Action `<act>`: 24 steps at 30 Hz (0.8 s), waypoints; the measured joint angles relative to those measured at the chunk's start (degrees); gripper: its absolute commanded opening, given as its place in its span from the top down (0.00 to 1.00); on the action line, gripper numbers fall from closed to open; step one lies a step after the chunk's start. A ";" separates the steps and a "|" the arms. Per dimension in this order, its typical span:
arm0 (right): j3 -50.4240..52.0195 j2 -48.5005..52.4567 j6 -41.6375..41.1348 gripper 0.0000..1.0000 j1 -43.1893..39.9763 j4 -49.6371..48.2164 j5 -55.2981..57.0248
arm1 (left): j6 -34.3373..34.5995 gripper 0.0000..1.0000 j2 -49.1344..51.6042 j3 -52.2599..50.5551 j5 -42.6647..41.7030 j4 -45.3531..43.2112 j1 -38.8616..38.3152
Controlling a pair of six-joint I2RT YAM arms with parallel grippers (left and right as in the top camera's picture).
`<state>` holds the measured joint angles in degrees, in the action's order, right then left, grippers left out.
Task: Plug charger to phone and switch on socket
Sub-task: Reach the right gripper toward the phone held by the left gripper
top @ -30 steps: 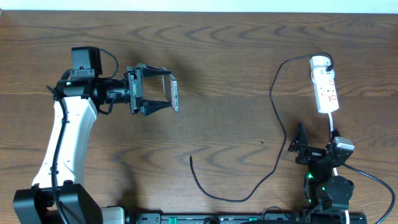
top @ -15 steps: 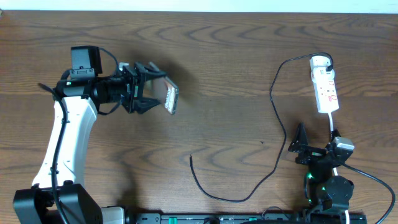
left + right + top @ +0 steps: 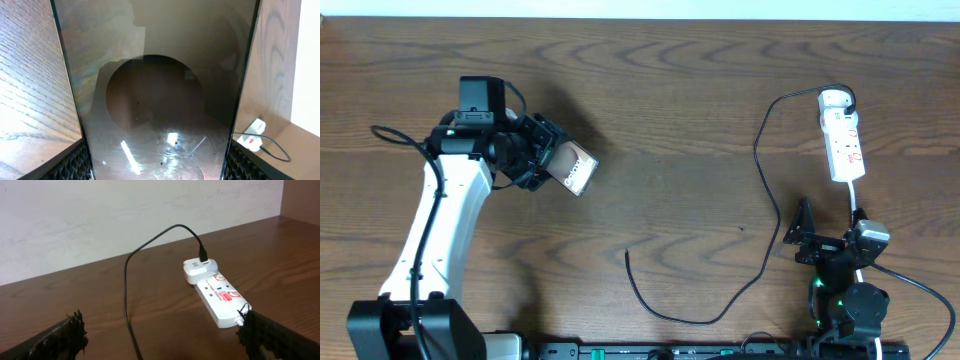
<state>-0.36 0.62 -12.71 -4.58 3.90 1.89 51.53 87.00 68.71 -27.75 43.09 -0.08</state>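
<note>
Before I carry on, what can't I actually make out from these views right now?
- Phone port: too small in the overhead view. The left wrist view shows only its glossy face, with both ends cut off by the frame.
- Charger tip: too small in the overhead view to tell which way the plug faces. It is out of frame in both wrist views.
- Socket switches: too small in the right wrist and overhead views to read on or off.

The phone (image 3: pixel 576 171), a flat glossy dark slab, sat tilted between the left gripper's (image 3: pixel 558 165) jaws over the table's left half. The white, red-marked socket (image 3: pixel 843 137) lay near the far right corner. The black charger (image 3: pixel 758 158), plugged in at the socket's far end, trailed toward the near edge, its tip free.
</note>
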 measured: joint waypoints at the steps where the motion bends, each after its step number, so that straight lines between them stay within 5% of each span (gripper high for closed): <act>1: 0.00 0.00 0.00 0.01 0.00 -0.20 0.00 | 0.02 0.93 0.00 0.00 0.26 0.00 -0.13; 8: -0.28 0.07 -3.21 0.01 0.00 -16.94 -5.40 | 0.07 0.93 0.00 0.00 1.49 -0.02 -0.26; 13: -5.46 4.74 -8.68 0.01 0.00 -15.30 -10.56 | 1.01 0.93 0.00 0.00 1.57 -0.02 -0.26; 24: -37.33 53.13 -17.22 0.01 1.57 -14.49 -45.20 | 8.50 0.93 -0.02 0.00 2.05 -0.02 -0.26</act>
<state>-37.69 53.76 -29.93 -3.01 -10.59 -43.31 60.03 86.98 68.71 -25.69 43.07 -0.34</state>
